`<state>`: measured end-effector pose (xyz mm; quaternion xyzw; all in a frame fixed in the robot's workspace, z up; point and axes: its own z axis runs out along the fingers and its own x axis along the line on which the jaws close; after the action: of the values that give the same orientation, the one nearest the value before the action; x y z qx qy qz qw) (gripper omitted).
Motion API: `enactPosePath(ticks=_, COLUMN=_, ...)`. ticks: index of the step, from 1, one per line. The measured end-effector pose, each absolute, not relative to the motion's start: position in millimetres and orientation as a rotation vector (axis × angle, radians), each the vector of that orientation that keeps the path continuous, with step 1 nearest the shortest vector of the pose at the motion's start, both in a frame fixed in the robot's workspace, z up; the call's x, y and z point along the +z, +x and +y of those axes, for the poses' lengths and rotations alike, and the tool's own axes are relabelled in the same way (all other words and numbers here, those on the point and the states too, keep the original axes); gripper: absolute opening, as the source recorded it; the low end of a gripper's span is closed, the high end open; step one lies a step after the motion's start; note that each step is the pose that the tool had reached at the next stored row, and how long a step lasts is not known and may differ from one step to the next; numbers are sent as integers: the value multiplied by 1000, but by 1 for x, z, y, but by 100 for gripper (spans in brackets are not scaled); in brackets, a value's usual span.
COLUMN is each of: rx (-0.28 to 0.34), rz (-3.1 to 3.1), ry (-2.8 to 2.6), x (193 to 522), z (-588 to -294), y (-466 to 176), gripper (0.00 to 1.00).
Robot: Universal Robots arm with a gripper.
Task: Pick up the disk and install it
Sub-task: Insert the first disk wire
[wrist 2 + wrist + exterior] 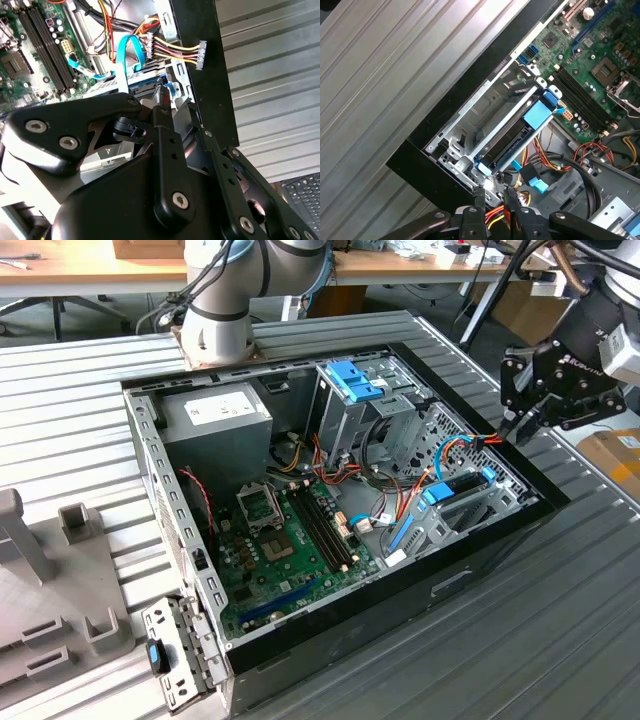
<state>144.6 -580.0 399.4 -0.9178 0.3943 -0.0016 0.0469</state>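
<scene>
In the exterior view, the open computer case (150,470) rests on the ribbed metal desk (60,400), with its green motherboard (290,540) left of centre. Further right, the disk (462,485) sits in the drive bay against the case's right wall. Just above and beyond it hangs the pincer (515,428), its fingers narrowly parted and gripping a cable, clear of the disk.
</scene>
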Motion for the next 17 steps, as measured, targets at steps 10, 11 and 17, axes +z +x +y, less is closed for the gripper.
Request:
enactPosePath(ticks=10, rx=2, rz=1057, ry=-2859, x=399, z=-580, y=145, gripper=29)
enactPosePath(ticks=11, rx=3, rz=1047, ry=-2862, x=399, z=-580, y=145, gripper=29)
enactPosePath(ticks=17, rx=4, rz=1015, ry=-2874, x=399, z=-580, y=145, gripper=29)
